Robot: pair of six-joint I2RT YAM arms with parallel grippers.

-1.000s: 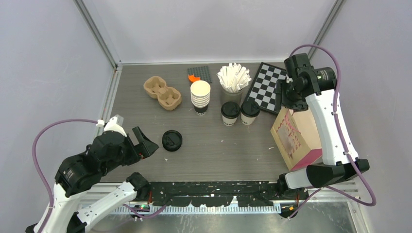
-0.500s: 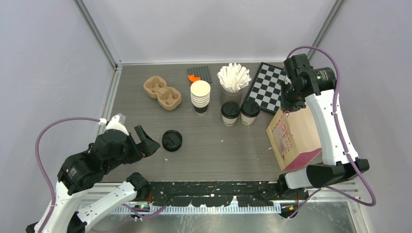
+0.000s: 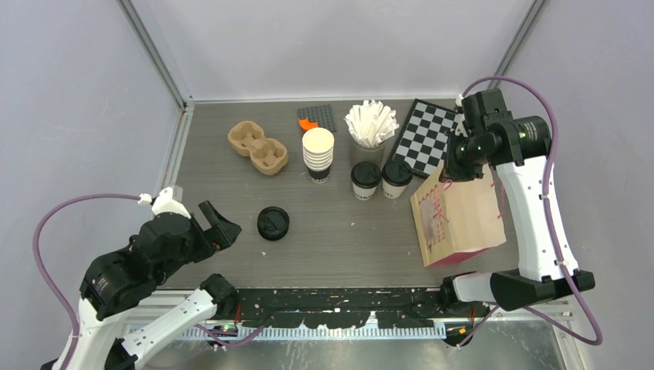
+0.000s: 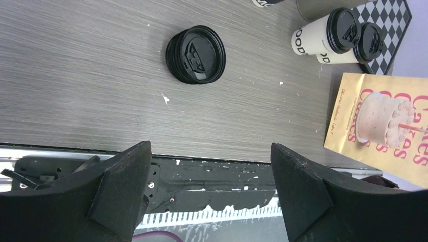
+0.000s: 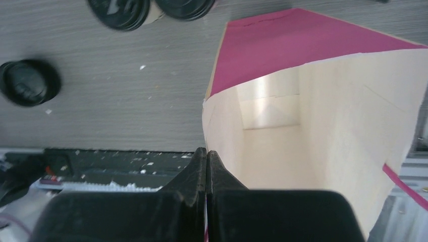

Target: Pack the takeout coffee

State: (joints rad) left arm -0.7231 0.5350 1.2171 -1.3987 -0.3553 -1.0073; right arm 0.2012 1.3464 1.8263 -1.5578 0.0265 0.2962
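R gripper (image 5: pixel 207 154) has just snapped shut: a sec ago its jaws stood apart, now the fingers are pressed together on the rim of the paper bag (image 3: pixel 463 220), thin wall pinched between them. The bag has come along, dragged left and tipped, so its top edge now sits just beside the right coffee (image 3: pixel 396 177). Can't tell if its base is clear of the table (image 3: pixel 347 231).

L gripper (image 4: pixel 210 148) has eased back a touch. Its jaws are wide apart w/ nothing between them, over the table's near edge.

Both coffees haven't budged. The left coffee (image 3: pixel 365 179) and right coffee stand upright side by side, mid-table, in front of the straw cup (image 3: pixel 370 123). My read: bag secured and brought close, nothing packed yet, L arm free to fetch.

Materials:
- bag – stiff tan paper, magenta side, cake print w/ pink lettering, pale creased inside that looks empty
- coffees – tapered cream paper, black print, glossy black domed plastic lids w/ embossed tab
- loose lids (image 3: pixel 273 223) – same black plastic, stacked
- cup carrier (image 3: pixel 257 146) – brown moulded pulp, two wells, both empty
- table – grey wood-grain
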